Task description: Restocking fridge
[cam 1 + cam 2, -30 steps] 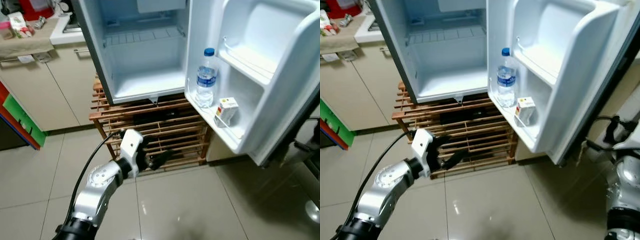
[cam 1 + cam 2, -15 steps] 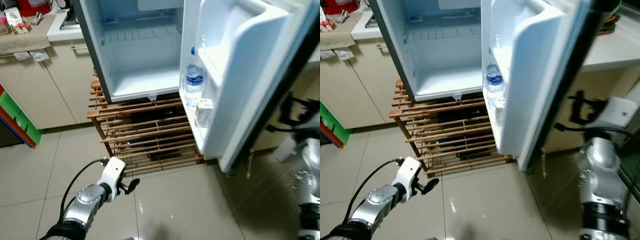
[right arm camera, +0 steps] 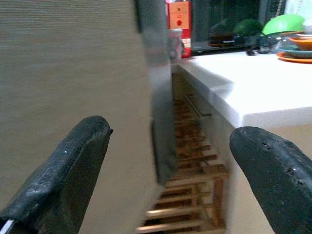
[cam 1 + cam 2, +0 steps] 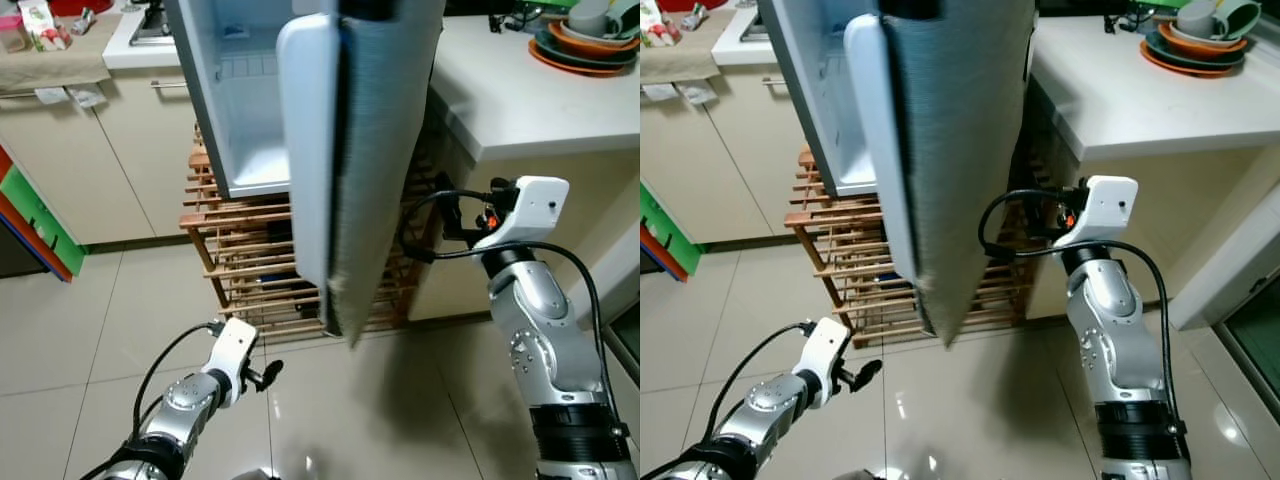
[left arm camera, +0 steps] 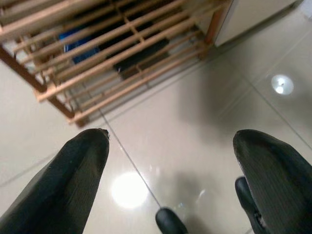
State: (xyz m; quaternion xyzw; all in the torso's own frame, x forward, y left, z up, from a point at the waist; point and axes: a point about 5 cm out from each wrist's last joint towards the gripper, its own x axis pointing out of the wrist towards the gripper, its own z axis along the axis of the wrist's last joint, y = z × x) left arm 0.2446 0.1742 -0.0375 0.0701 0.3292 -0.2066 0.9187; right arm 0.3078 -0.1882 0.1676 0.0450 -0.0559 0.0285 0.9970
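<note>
The fridge door [image 4: 385, 140] stands half-swung, edge-on to me, its grey outer face toward the right and its white inner liner [image 4: 305, 150] toward the cabinet. Past it, part of the empty white fridge interior [image 4: 248, 130] shows. My right gripper [image 3: 168, 146] is open just behind the door's outer face, between the door and the white counter [image 4: 520, 95], with nothing between its fingers [image 3: 73, 161]. My left gripper [image 5: 170, 165] is open and empty, low over the floor tiles in front of the wooden rack [image 5: 97, 53]. The door shelves are hidden.
The fridge sits on a slatted wooden rack [image 4: 245, 265]. Beige cabinets [image 4: 80, 160] stand at the left, with a green and red object [image 4: 35, 235] beside them. Stacked dishes [image 4: 585, 40] rest on the counter at the far right. Glossy floor tiles [image 4: 380, 420] lie in front.
The fridge door has swung from wide open to edge-on, hiding the bottle and carton on its shelf. My right arm has come up behind the door. The left arm has dropped low.
</note>
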